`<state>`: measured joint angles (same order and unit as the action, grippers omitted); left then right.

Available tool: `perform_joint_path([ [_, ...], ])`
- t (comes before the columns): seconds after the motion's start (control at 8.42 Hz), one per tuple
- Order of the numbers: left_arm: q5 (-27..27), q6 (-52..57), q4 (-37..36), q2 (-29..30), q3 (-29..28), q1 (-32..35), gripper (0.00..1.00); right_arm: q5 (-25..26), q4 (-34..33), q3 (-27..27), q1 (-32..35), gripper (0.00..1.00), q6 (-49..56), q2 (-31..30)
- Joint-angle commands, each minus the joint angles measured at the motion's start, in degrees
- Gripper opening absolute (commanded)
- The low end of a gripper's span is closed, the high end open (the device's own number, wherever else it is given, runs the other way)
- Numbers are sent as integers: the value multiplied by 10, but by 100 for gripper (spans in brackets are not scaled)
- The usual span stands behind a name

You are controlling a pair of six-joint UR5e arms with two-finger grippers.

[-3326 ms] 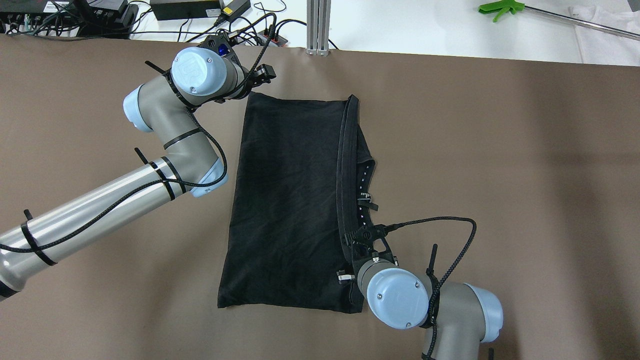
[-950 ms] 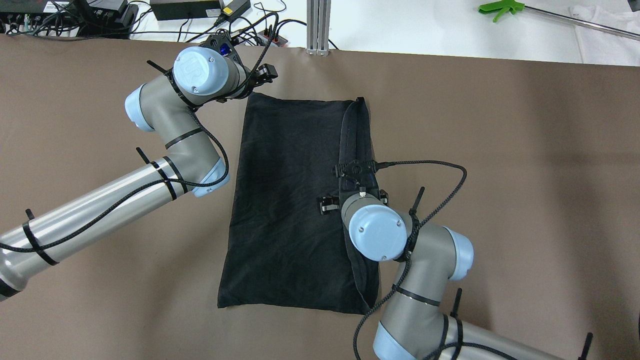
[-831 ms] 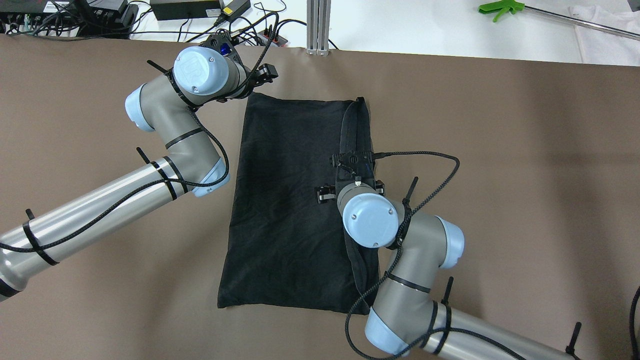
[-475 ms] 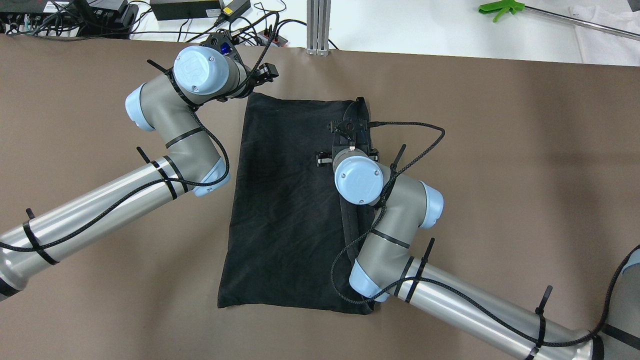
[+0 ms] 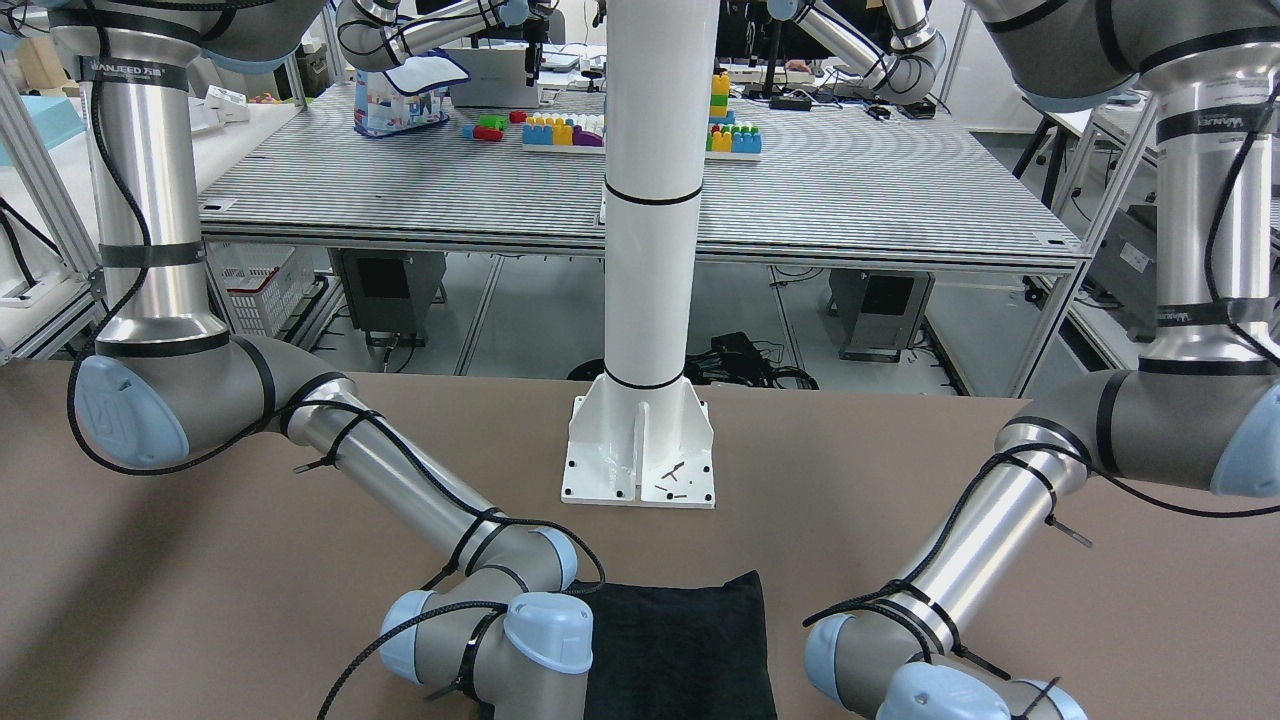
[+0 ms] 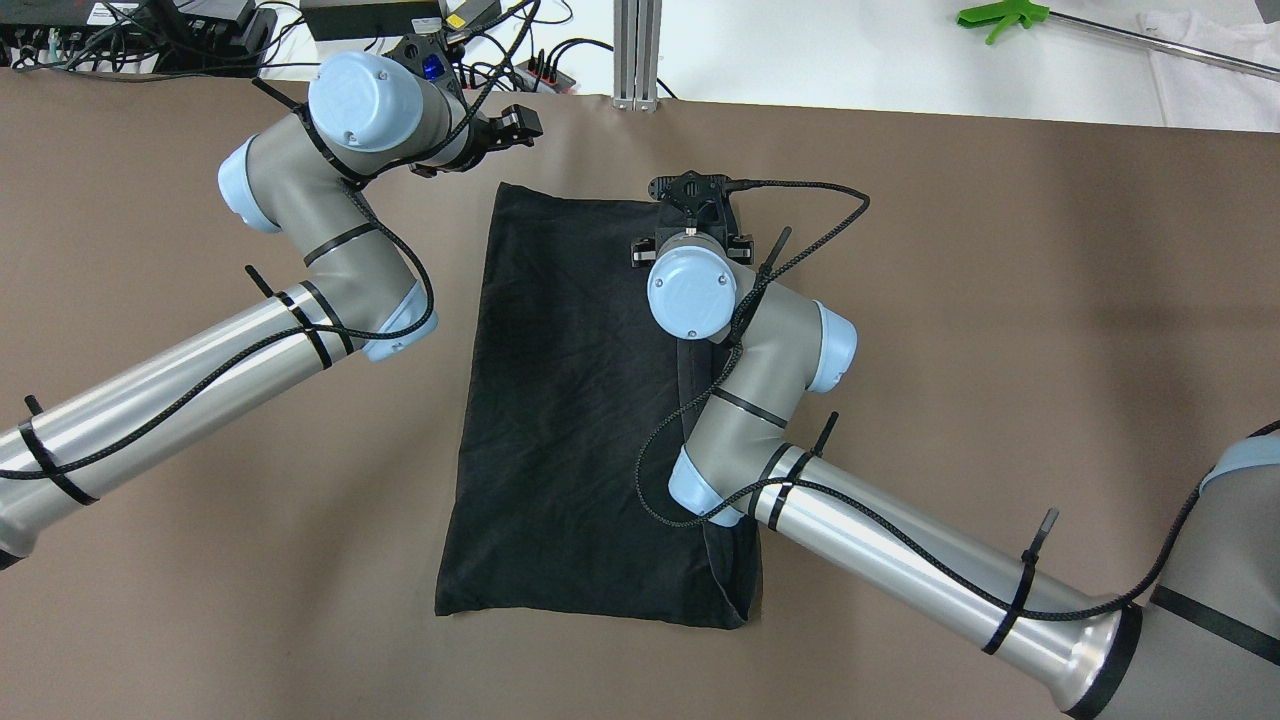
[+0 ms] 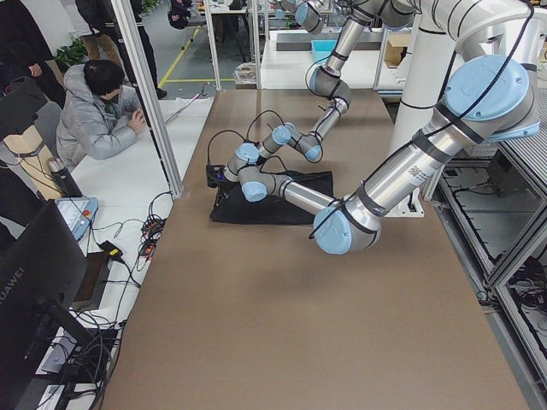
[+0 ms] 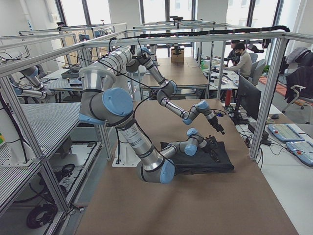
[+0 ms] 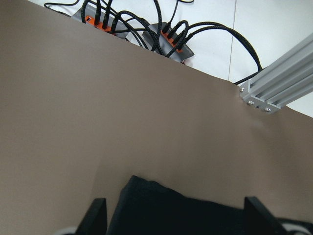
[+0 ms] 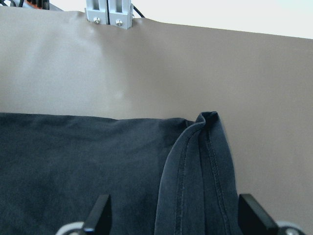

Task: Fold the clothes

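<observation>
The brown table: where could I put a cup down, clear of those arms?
Barest: the table right of the black cloth, beyond the right arm. Also the near-left corner, below the left arm. Crowded: the middle, where the right arm crosses over the cloth, and the cloth's far edge, at the left end effector and right end effector.

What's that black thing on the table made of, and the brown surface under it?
The black cloth looks like thin, soft, matte fabric: fine wrinkles and a stitched hem. The brown table cover seems a smooth matte sheet, maybe paper or vinyl; it ripples faintly.
</observation>
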<state>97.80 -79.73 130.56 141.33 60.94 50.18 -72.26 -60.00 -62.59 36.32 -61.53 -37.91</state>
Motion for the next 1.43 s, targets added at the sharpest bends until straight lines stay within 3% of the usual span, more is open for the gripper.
perform_joint_path([
  [0.0, 24, 38, 13, -10, 0, 16, 100, 9, 70, 110, 5, 86, 1, 40],
  [0.36, 25, 39, 13, -11, 0, 23, 100, 8, 74, 144, 5, 64, 0, 56],
  [0.71, 25, 39, 13, -11, -1, 23, 100, 7, 74, 147, 5, 27, 1, 57],
  [0.95, 24, 39, 12, -11, -1, 23, 100, 5, 74, 146, 6, 10, 1, 57],
  [1.31, 24, 38, 12, -11, -1, 23, 100, 4, 74, 144, 9, 5, 10, 57],
])
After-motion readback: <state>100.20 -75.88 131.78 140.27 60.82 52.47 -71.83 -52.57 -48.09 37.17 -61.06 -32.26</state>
